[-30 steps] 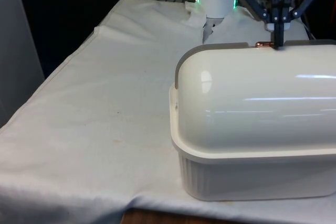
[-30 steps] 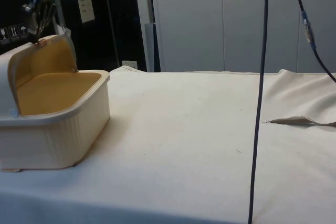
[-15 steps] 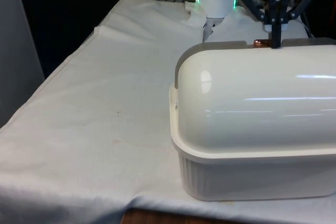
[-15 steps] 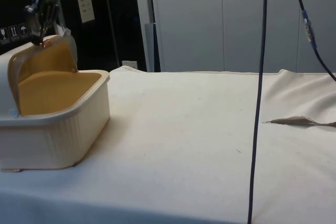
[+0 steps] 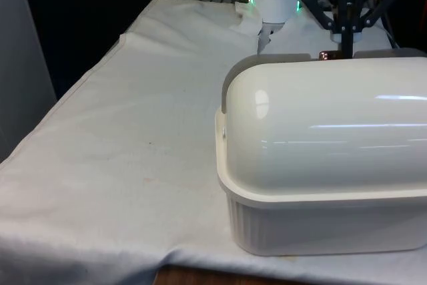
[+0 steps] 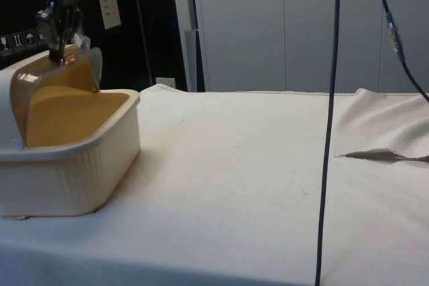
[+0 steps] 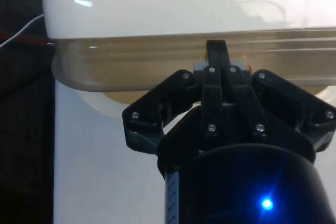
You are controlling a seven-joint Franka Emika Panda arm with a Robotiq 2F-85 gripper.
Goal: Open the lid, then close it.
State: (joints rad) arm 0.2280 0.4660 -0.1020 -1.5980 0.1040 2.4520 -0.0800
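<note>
Side view: cream bread box (image 6: 74,165) at table's 9 o'clock on white cloth (image 6: 268,185); translucent lid (image 6: 57,82) partly raised. Gripper (image 6: 64,58) at lid's 12 o'clock, fingers pinched together on small copper handle (image 5: 325,55) at lid edge.

Bright overhead light streaks glare across the glossy lid (image 5: 327,131); the white cloth (image 6: 268,185) stays evenly lit, backdrop dark.
</note>
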